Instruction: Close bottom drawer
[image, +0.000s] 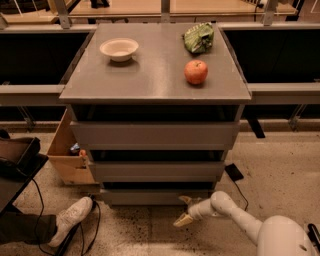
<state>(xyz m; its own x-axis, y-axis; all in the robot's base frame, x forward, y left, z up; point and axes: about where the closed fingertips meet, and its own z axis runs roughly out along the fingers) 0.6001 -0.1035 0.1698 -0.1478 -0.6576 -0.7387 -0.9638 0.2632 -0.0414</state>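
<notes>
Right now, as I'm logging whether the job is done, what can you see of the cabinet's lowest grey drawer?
The bottom drawer is the lowest and slimmest of three grey handleless fronts: a flat, matte panel, level, just above the speckled floor. It looks pushed in, with none of its inside showing and a dark gap above it. The pale two-finger gripper sits open by the right part of its lower edge; whether they touch is unclear.

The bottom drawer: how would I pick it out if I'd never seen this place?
Find the grey cabinet with an apple on top. Of its three stacked fronts, the bottom drawer is the lowest, narrowest and slimmest, with the robot's claw just in front of its right part.
</notes>
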